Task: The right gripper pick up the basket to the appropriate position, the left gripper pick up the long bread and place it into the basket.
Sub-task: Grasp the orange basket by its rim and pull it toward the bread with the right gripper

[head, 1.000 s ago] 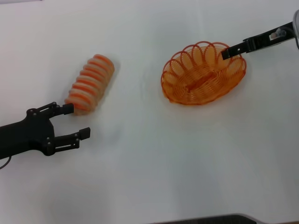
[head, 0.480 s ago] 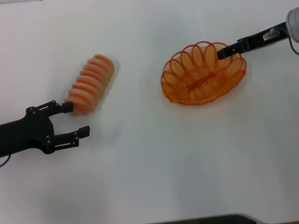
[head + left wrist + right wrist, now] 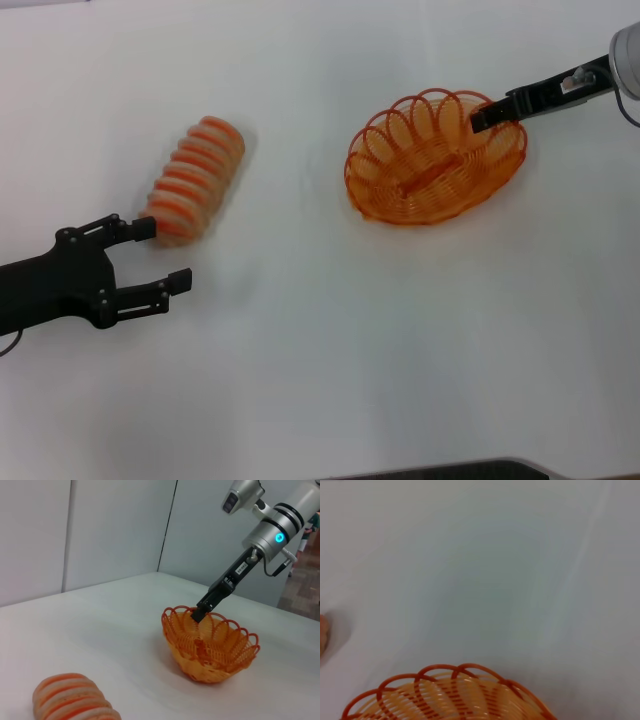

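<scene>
Lying between long bread [image 3: 193,181] and basket [image 3: 420,200]: bare white table [image 3: 330,330].

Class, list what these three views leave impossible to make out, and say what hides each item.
1. Right pincer: open or shut on the basket rim cannot be told in head or left wrist view; its own wrist view shows no fingers.
2. Long bread: its near end is cut off by the left wrist view's edge.
3. Left pincer: open, but its arm runs off the head view's edge.
</scene>
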`<action>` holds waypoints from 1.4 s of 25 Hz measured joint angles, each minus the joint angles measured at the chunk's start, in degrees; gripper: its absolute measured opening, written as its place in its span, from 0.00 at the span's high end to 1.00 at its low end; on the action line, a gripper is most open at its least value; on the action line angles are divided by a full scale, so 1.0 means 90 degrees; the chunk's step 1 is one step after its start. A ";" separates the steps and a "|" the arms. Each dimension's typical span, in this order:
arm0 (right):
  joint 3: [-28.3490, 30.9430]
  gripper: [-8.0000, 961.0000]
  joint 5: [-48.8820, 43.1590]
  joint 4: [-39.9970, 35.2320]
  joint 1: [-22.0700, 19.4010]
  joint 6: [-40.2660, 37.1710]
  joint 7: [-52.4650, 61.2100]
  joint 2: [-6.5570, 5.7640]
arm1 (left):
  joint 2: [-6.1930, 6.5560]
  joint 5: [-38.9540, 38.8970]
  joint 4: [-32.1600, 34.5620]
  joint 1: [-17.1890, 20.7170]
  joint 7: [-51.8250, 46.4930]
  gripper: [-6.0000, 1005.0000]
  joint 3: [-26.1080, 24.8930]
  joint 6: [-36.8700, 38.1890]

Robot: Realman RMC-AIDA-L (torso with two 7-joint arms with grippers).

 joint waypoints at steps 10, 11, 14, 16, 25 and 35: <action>-0.0002 0.55 0.0002 0.0076 0.0025 0.0036 0.0005 0.0012 | 0.0006 0.0000 0.0000 -0.0006 0.0001 0.14 -0.0016 -0.0001; -0.0006 0.60 0.0003 0.0078 0.0028 0.0036 0.0005 0.0016 | 0.0007 0.0000 0.0000 -0.0005 0.0001 0.14 -0.0016 0.0000; -0.0016 0.73 0.0006 0.0091 0.0031 0.0036 0.0005 0.0030 | 0.0008 0.0000 0.0000 -0.0004 0.0003 0.14 -0.0014 0.0000; -0.0018 0.72 0.0006 0.0126 0.0031 0.0038 0.0005 0.0033 | 0.0008 0.0000 0.0000 -0.0003 0.0004 0.14 -0.0011 0.0000; 0.0048 0.80 0.0065 0.0166 -0.0048 0.0047 0.0073 -0.0004 | 0.0008 0.0000 0.0000 0.0001 0.0009 0.14 -0.0009 0.0000; 0.0081 0.89 0.0324 0.0084 -0.0136 -0.0250 0.0004 -0.0059 | 0.0008 0.0000 0.0000 -0.0008 0.0009 0.14 -0.0015 -0.0003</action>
